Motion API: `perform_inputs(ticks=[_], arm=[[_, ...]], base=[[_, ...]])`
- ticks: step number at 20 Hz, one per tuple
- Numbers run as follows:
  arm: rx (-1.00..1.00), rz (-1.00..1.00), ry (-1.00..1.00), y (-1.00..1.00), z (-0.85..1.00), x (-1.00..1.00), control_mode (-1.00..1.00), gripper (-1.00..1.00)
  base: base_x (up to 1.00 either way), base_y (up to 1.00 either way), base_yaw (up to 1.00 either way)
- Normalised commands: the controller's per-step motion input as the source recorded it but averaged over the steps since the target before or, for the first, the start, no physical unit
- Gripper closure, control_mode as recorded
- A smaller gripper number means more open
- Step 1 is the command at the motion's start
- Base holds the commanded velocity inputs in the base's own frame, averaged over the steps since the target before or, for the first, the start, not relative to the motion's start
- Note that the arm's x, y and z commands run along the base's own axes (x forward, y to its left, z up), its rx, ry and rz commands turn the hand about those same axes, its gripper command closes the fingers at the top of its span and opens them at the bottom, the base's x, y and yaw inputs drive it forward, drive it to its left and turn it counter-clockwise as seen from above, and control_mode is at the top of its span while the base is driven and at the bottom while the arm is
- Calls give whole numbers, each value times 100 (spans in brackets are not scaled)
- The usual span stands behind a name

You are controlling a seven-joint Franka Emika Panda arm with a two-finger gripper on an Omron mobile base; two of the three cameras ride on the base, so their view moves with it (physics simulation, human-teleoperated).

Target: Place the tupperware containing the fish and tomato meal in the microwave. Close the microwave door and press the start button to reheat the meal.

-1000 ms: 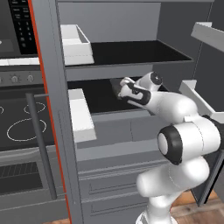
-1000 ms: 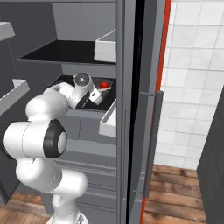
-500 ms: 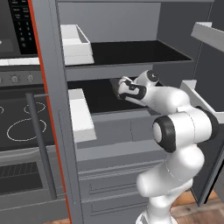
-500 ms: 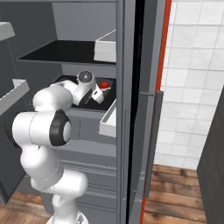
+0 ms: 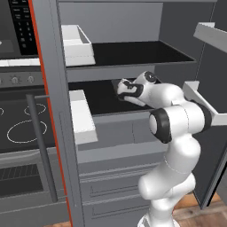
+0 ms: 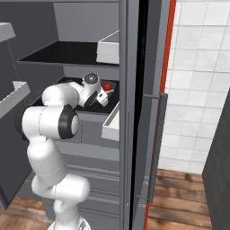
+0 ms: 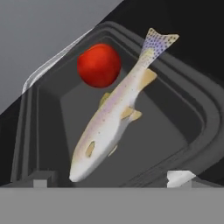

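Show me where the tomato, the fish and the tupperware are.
tomato (image 7: pixel 99 64), hand view, middle of its red skin.
fish (image 7: pixel 114 124), hand view, mid-body, on the speckled flank.
tupperware (image 7: pixel 205 127), hand view, on its dark rim at the right side.

From the left base camera, my own wrist and forearm hide my hand (image 5: pixel 120 88) where it reaches onto the lower shelf (image 5: pixel 102 99); its fingers cannot be made out there. From the right base camera, the tomato (image 6: pixel 107 87) shows as a small red spot, while the tupperware beneath it is too dark to distinguish. In my hand view, the tupperware (image 7: pixel 192 109) runs past the bottom edge.
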Motion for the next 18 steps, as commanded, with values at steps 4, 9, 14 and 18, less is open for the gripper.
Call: perform_inputs(ticks=[4,9,14,18], arm=[[0,0,0,0,-10,29,-100,-100],[0,0,0,0,-9,26,-100,-100],[0,0,0,0,-18,25,-100,-100],[0,0,2,0,-30,18,-100,-100]], base=[[0,0,0],[0,0,0],[0,0,0],[0,0,0]])
